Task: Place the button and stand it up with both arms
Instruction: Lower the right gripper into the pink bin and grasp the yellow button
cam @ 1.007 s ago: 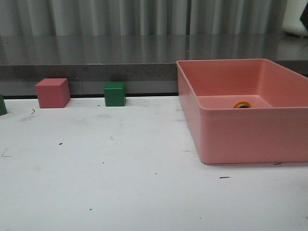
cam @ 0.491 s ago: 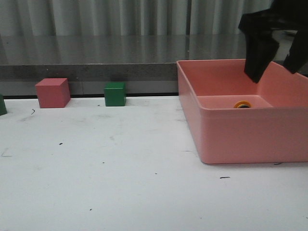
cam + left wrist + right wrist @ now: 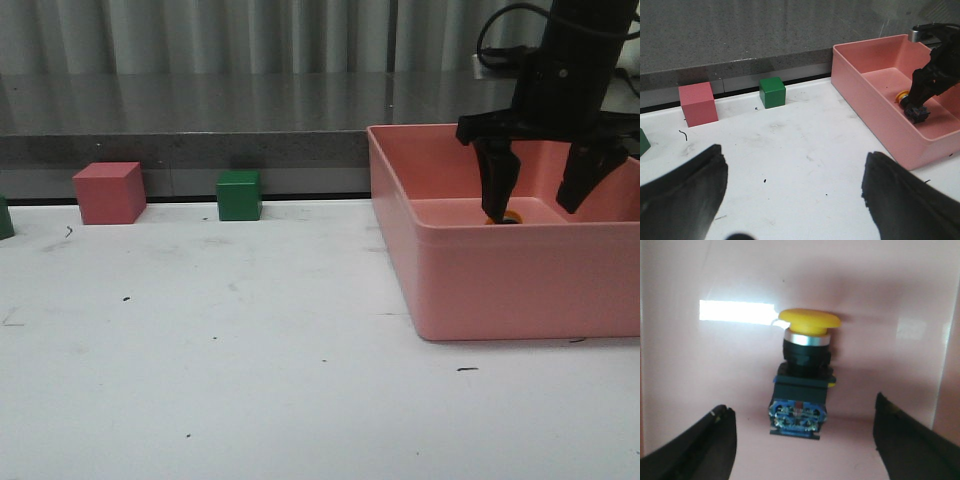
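Observation:
The button [image 3: 802, 380] lies on its side on the floor of a pink bin [image 3: 500, 290]: yellow cap, black collar, blocky base with bluish parts. From the front only its yellow cap [image 3: 503, 216] shows above the bin wall. My right gripper [image 3: 535, 205] is inside the bin, open, with one finger on each side of the button and not touching it; the button's base points toward the right gripper [image 3: 804, 410]. The left gripper [image 3: 793, 157] hangs open over bare white table, holding nothing. It sees the button [image 3: 910, 104] and the bin [image 3: 875, 100] ahead.
A pink cube [image 3: 109, 192] and a green cube [image 3: 239, 195] stand at the table's back edge, below a grey ledge. Another green block [image 3: 5, 217] is cut off at the left border. The bin walls close in on the right gripper.
My right arm came into view from above and dropped into the bin, its open fingers now straddling the button. The button and cubes have not moved.

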